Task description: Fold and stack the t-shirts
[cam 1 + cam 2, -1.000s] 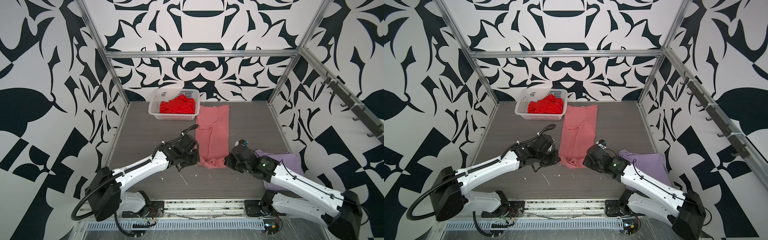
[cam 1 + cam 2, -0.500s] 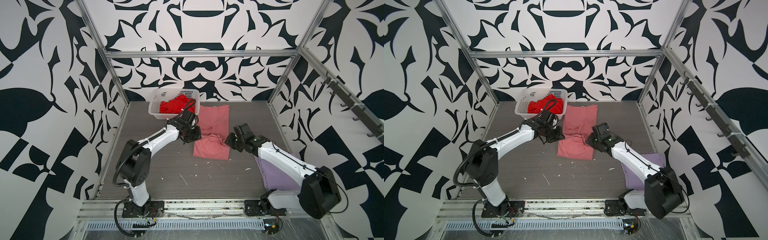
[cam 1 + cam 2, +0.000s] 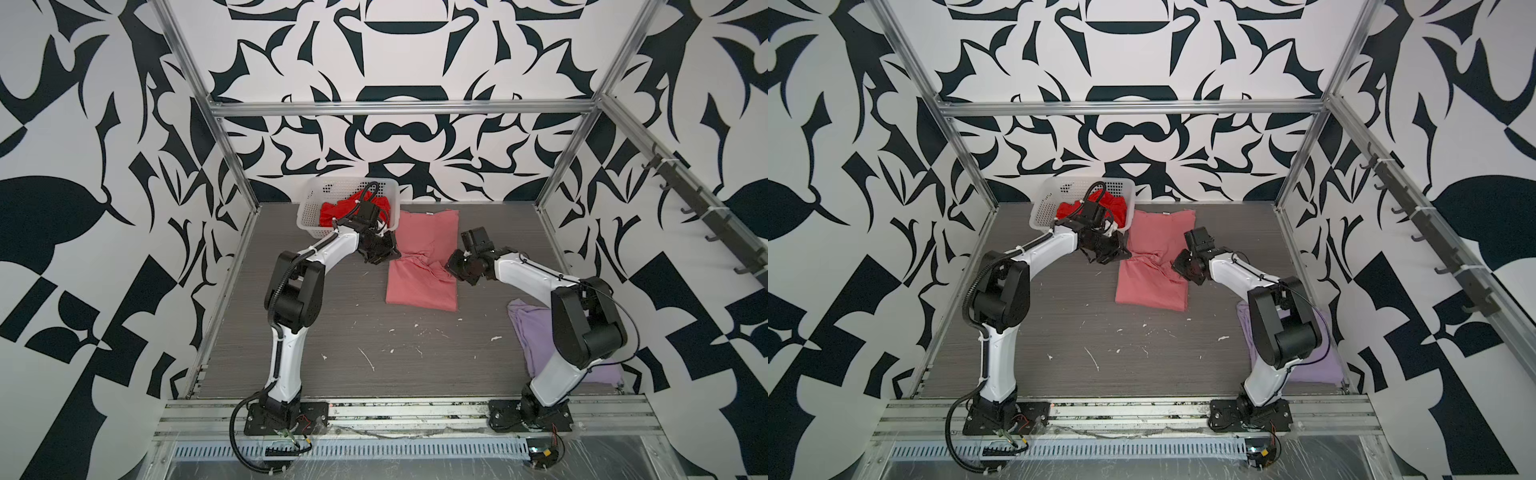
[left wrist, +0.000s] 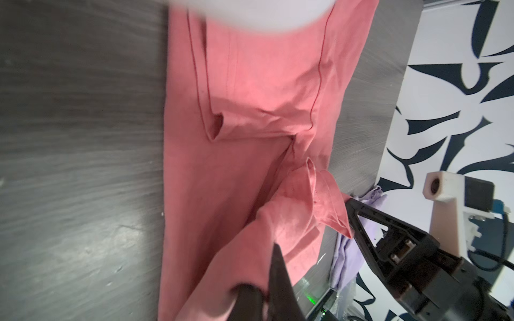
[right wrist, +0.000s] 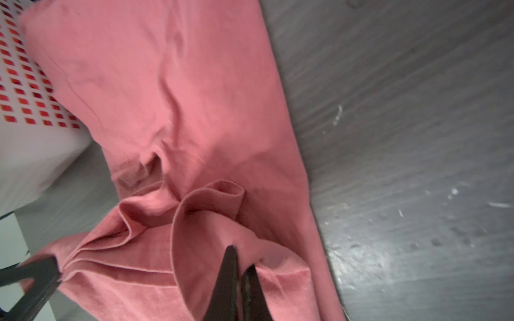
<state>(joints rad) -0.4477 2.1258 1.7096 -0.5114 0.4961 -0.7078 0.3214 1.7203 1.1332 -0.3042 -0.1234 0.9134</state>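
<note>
Now your left gripper (image 3: 384,255) and right gripper (image 3: 454,266) pinch one pink shirt (image 3: 419,289); one lavender shirt (image 3: 530,328) lies apart; one red shirt (image 3: 337,209) fills one basket (image 3: 308,210).

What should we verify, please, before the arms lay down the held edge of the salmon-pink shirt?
1. Left tool shut on the salmon-pink shirt: ok.
2. Right tool shut on the same edge: ok.
3. Fabric between them taut: not ok, it sags in folds.
4. Lavender shirt clear of the fold: ok, lies apart.
5. Red shirt inside the basket: ok.
</note>
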